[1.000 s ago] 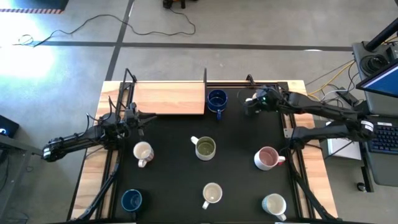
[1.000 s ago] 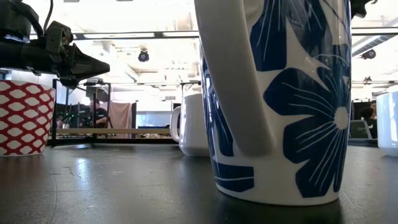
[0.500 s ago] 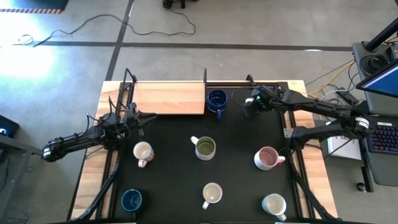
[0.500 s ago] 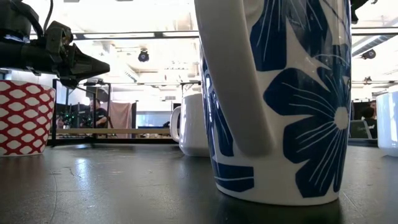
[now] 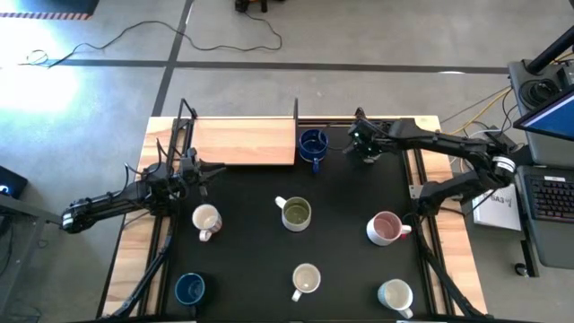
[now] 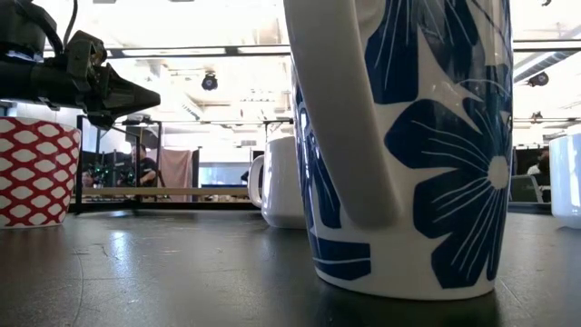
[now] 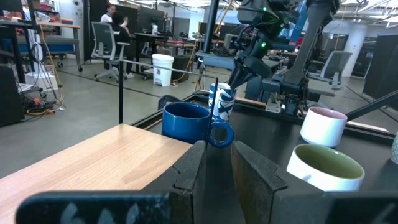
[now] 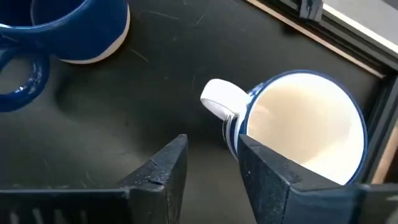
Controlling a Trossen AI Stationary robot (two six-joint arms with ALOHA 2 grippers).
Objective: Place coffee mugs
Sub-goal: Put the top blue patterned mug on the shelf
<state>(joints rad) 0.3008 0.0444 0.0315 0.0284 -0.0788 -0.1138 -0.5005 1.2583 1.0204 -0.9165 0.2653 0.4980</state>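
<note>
Right gripper [image 8: 211, 165] hovers at the table's far right end, fingers apart and empty, just above the blue-flowered white mug [image 8: 305, 127] — mug stands upright on the black mat beside the dark blue mug [image 5: 313, 144]. Left gripper [image 7: 217, 165] waits over the wooden board [image 5: 244, 142], fingers narrowly apart, holding nothing. Six other mugs are spread across the mat.

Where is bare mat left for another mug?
Free: between the cream mug and the olive-lined mug, and between that and the pink mug. Crowded: the far edge, where the right gripper hovers beside the blue mug.
</note>
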